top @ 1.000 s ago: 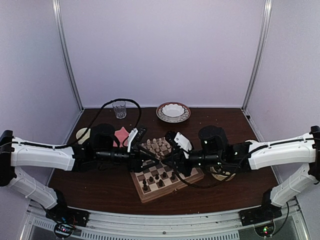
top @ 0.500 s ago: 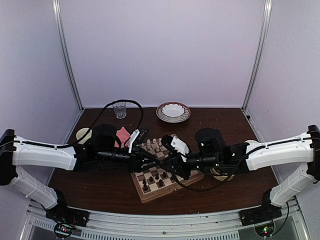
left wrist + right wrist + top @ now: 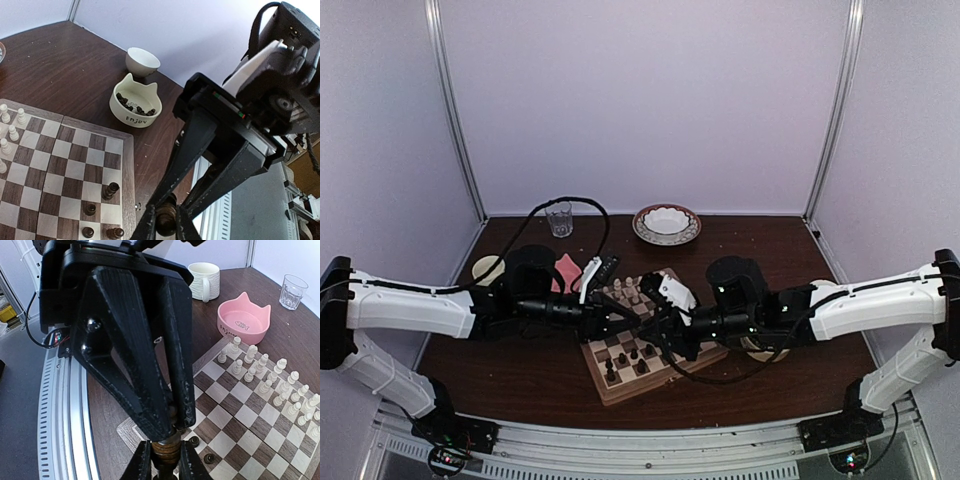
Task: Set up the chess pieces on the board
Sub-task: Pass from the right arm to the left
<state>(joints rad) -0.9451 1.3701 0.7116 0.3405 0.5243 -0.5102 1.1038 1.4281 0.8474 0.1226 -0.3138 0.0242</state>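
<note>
1. Dark brown tabletop (image 3: 520, 385) fills the floor of a pale-walled booth. The board (image 3: 655, 380) lies at the centre of the overhead view, under both arms.
2. Pale chessmen (image 3: 265, 375) stand in two slanting rows at the right of the right wrist view.
3. Four dark chess pieces (image 3: 110, 190) stand on squares at the lower middle of the left wrist view, close to the board's border.
4. One more dark piece (image 3: 166, 449) sits at the bottom centre of the right wrist view, caught between the two grippers.
5. From the top of that view the left gripper (image 3: 173, 422) reaches down, its jaws pinched onto the piece's upper part.
6. From the bottom edge the right gripper (image 3: 165, 460) comes up, its jaws closed around the piece's lower body.
7. Whether the held piece's base touches the board I cannot tell.
8. Off the board, a white cat-eared bowl (image 3: 134, 104) holding small dark things and a white cup (image 3: 142, 61) sit at the upper middle of the left wrist view.
9. A pink cat-eared bowl (image 3: 244, 317), a ribbed mug (image 3: 204, 281) and a glass (image 3: 292, 291) occupy the upper right of the right wrist view.
</note>
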